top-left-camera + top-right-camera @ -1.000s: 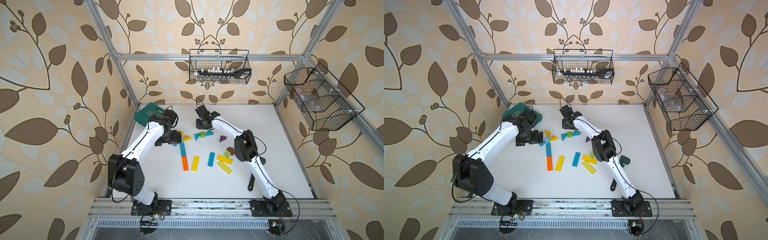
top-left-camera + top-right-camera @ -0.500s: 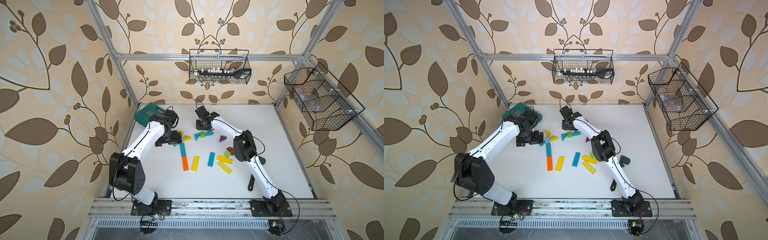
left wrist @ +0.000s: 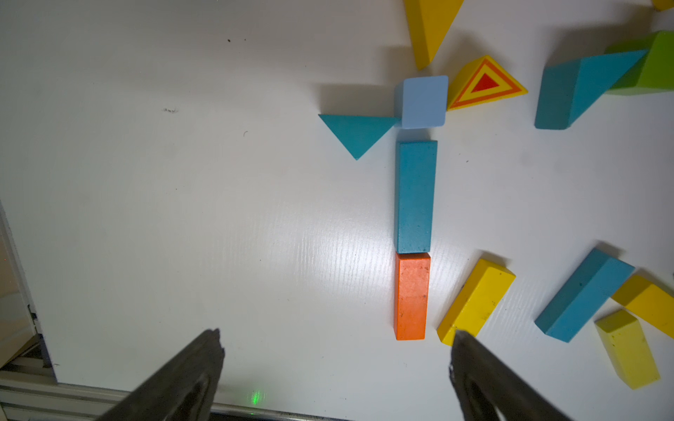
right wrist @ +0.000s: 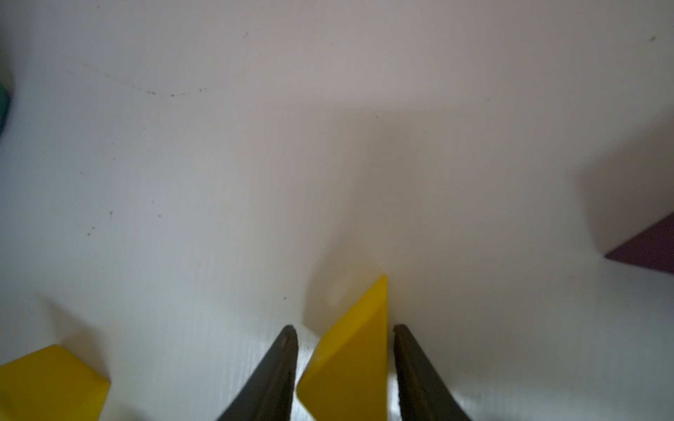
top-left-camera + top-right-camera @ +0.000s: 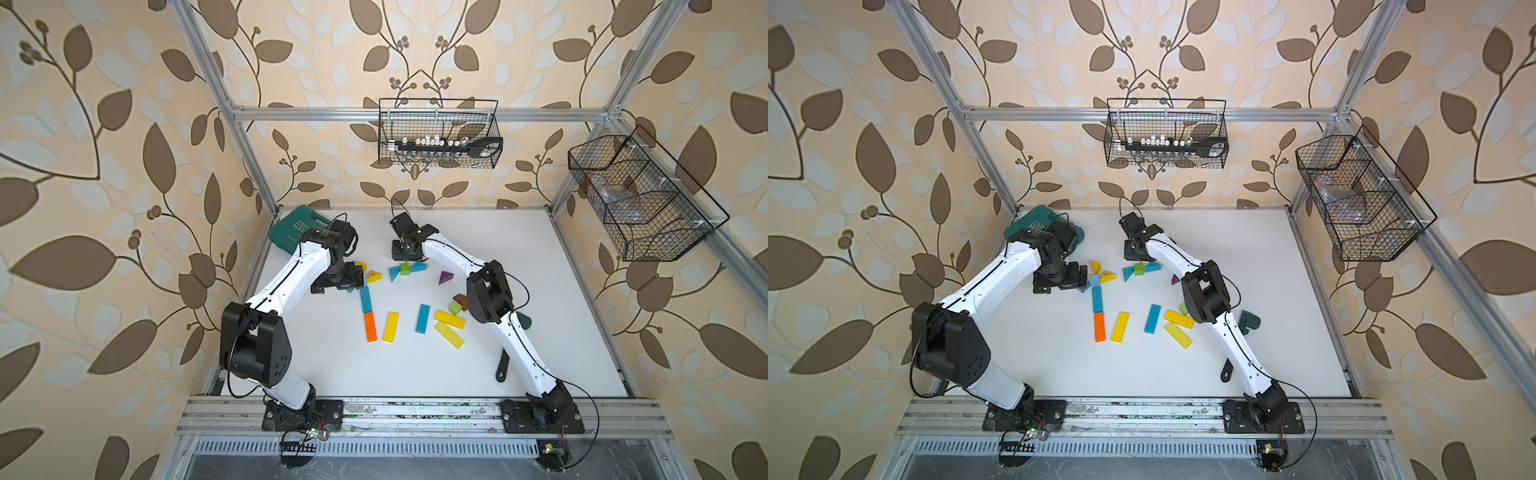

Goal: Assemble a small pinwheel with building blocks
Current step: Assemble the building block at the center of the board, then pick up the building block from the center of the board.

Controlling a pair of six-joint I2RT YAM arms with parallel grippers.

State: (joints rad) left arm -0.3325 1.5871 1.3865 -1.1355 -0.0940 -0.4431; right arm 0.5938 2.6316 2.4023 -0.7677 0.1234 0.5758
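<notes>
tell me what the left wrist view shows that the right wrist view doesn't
Only the left wrist view: a matte pale blue cube, a teal bar and an orange bar in a line, a teal triangular wedge at the cube's corner, and the wide-open, empty left gripper. Only the right wrist view: the right gripper, fingers either side of a plain yellow triangular wedge with thin gaps, and a purple block's corner. Both: the white tabletop.

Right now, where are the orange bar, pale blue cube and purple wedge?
orange bar (image 3: pixel 411 297): left wrist view, middle of top face.
pale blue cube (image 3: pixel 425 102): left wrist view, top face centre.
purple wedge (image 5: pixel 444 277): in a top view, its middle.
</notes>
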